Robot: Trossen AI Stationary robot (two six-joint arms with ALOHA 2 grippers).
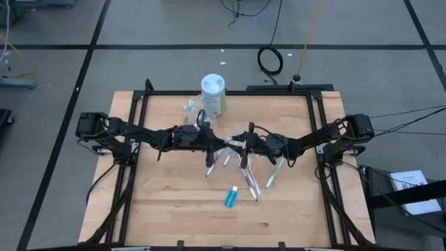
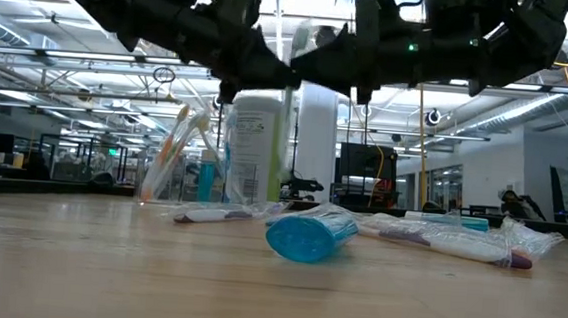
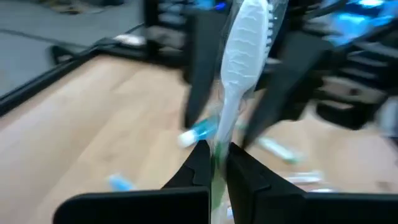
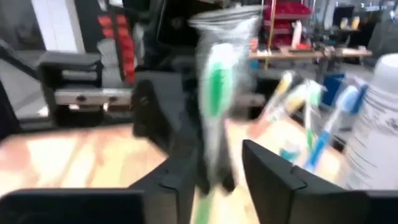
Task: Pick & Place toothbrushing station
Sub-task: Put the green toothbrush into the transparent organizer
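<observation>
the job looks partly done: the clear plastic cup [image 1: 189, 107] at the far side of the desk [image 1: 160, 202] already holds a few toothbrushes, seen standing in it in the low view, beside the white-capped canister [image 1: 213, 94]. both arms meet over the middle of the desk. the left end effector [image 3: 216, 163] is clenched on a white wrapped toothbrush [image 3: 239, 68], lifted clear of the wood. the right end effector [image 4: 214, 180] has the same toothbrush [image 4: 216, 93] between its fingers, though whether it truly grips it i cannot tell. left to do: several wrapped toothbrushes [image 1: 249, 178] lie scattered on the desk below the arms, and a teal toothpaste tube [image 1: 231, 197] lies nearer the front edge. the canister stands just beside the cup and the two arms crowd each other, so the approach to the cup looks tight
</observation>
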